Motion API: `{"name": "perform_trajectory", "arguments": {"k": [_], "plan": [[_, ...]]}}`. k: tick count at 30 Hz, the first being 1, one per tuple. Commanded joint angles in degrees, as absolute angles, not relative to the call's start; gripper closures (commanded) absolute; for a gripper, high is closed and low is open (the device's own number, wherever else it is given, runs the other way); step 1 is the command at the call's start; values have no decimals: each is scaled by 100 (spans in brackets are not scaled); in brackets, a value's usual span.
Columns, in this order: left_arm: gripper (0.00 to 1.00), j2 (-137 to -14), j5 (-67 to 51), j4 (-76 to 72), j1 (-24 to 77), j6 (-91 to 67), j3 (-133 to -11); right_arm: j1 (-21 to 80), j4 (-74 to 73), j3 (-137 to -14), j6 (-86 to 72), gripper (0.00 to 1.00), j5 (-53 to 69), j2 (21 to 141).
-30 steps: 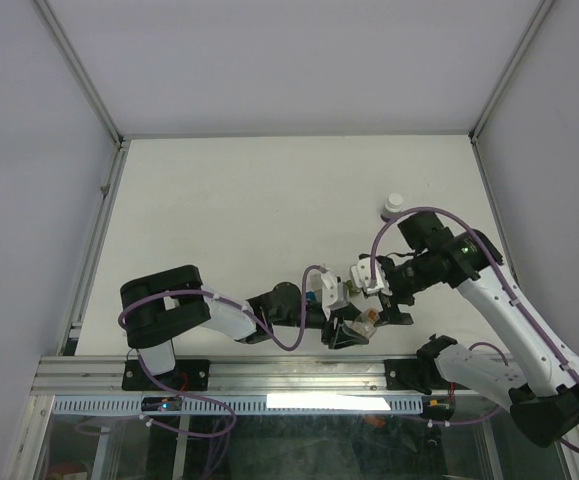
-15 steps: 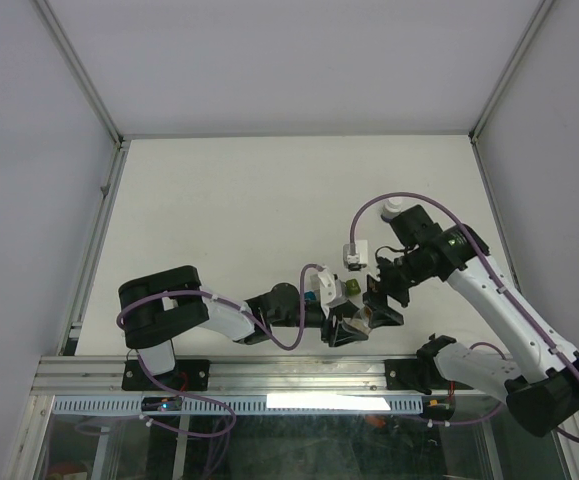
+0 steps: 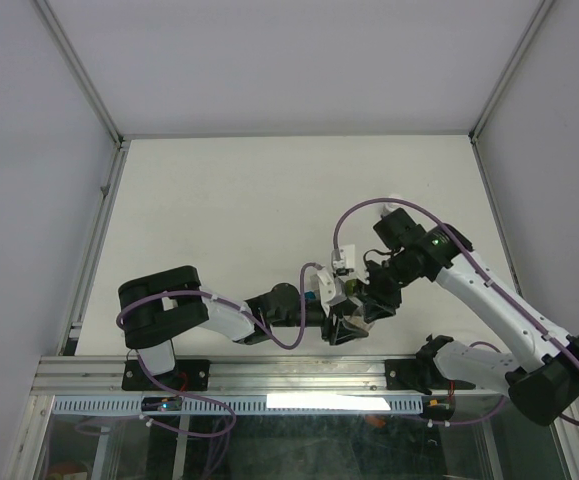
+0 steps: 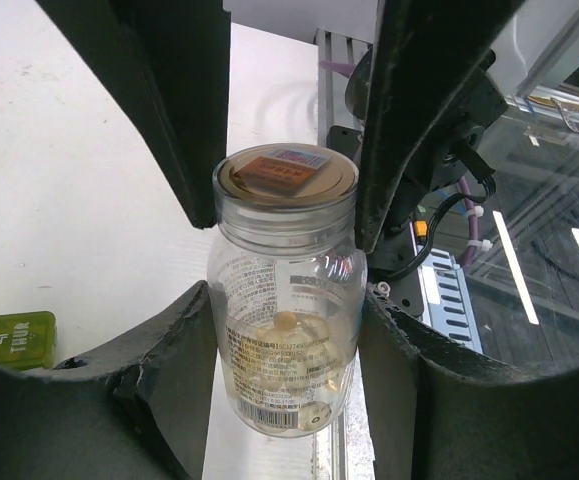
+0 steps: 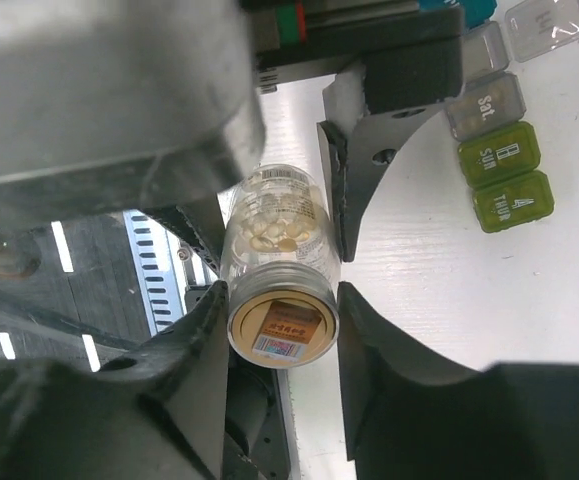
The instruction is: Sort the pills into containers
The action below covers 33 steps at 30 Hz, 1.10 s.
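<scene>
- The right pincer (image 5: 282, 305) has swung back in and clamped onto the lid (image 5: 282, 325); unscrewing looks next.
- The left pincer (image 4: 284, 340) clamps the bottle (image 4: 287, 290), pills (image 5: 274, 225) inside.
- The pill box (image 5: 499, 155) lies just beside, on the worktop (image 3: 249, 200).
- The near edge is close; open room lies beyond.

Bright, even light is falling from overhead on the white tabletop (image 3: 249, 220), leaving only soft, faint shadows along its near edge. In the wrist views small glints are shining on the clear pill bottle (image 4: 287, 300), which is showing sharp, while the dark foreground is blurring close to the lens
</scene>
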<state>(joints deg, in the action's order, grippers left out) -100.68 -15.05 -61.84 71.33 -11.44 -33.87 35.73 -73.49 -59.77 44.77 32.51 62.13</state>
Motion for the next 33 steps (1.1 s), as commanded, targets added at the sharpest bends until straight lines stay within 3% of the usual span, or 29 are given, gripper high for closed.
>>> {"name": "perform_trajectory", "arguments": {"k": [1,4,9,15,18,21,23,27,33], "plan": [[100,-9801,-1597,-6637,7199,-1207,-3394,3653,-7426,-6229,4654,72,3190,6268],[100,-9864,-1819,-6785,7193,-1168,-3369,3674,-7900,-6526,5582,88,3385,6298],[100,-10000,-2251,-6995,7191,-1111,-3353,3675,-8625,-6736,8083,99,3698,6065],[100,-10191,-2528,-7035,7190,-1098,-3470,3683,-8738,-6830,9710,96,3689,6216],[100,-10217,-2444,-7153,7194,-1087,-3402,3683,-8396,-6680,9595,78,3624,6086],[100,-10213,-2366,-7163,7191,-1084,-3380,3688,-8013,-6461,8885,40,3770,5844],[100,-10234,-2347,-7179,7195,-1096,-3377,3683,-7604,-6336,8112,23,3772,5593],[100,-10291,-2355,-7181,7198,-1140,-3409,3675,-7593,-6327,7383,15,3803,5223],[100,-10224,-2144,-7295,7220,-1226,-3330,3476,-7356,-6355,5669,14,4169,4835]]}}
